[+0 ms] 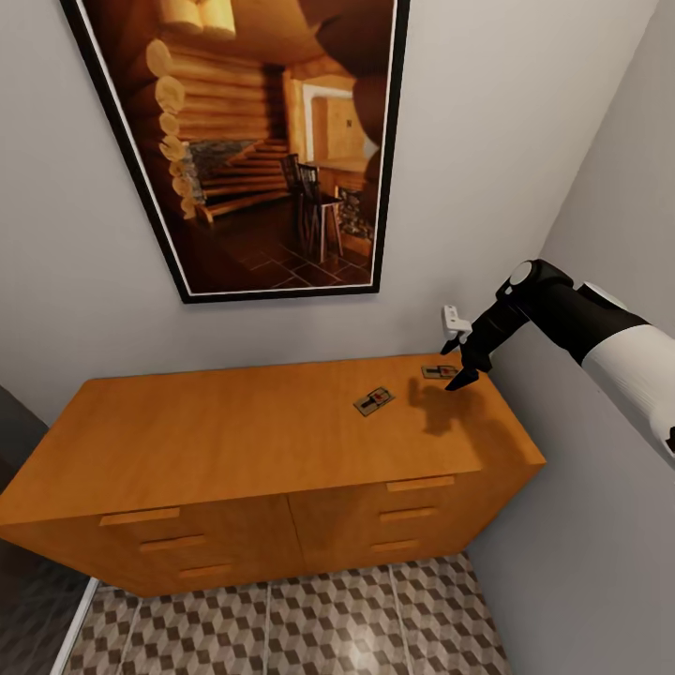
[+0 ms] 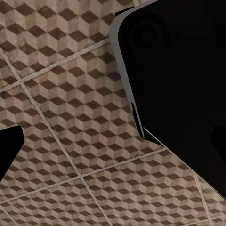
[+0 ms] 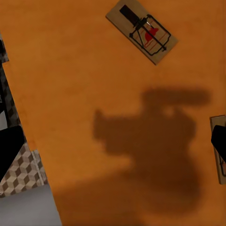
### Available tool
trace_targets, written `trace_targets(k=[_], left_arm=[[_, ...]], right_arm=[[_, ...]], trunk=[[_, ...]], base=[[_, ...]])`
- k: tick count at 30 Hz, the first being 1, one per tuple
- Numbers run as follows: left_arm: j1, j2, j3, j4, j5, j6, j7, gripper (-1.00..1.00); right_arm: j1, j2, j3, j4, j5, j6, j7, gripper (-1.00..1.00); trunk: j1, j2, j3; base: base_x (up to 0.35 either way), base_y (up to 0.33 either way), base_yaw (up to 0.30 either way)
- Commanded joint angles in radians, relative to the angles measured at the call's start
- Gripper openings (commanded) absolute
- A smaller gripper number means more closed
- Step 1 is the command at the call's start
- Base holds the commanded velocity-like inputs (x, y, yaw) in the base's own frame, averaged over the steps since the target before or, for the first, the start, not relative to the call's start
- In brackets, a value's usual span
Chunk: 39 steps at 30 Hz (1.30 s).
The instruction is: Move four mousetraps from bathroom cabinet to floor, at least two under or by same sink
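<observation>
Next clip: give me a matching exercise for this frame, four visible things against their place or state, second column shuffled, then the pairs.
Things:
1. nearer mousetrap
2. far mousetrap
3. right end effector
4. framed picture

Places or states:
A. hangs on the wall above the cabinet
B. lies alone on the cabinet top, toward the middle
C. hovers over the cabinet's right rear corner
D. lies right beside the dark fingertips

Pairs: 1-B, 2-D, 3-C, 4-A
</observation>
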Motion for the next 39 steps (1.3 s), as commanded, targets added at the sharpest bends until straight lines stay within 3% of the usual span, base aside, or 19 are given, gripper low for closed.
trace_targets(k=[1,39], left_arm=[[0.0,0.0,-0.008,0.0,0.005,-0.003,0.001,1.0],[0.0,-0.002,-0.008,0.0,0.005,-0.003,0.001,1.0]], right_arm=[[-0.001,-0.001,0.003,-0.002,0.001,0.011,0.003,1.0],[0.0,0.001,0.005,0.0,-0.001,0.0,-0.021,1.0]], trunk=[[0.0,-0.002,-0.002],[0.0,-0.002,-0.002]], base=[[0.0,0.0,0.0],[0.005,0.0,0.0]])
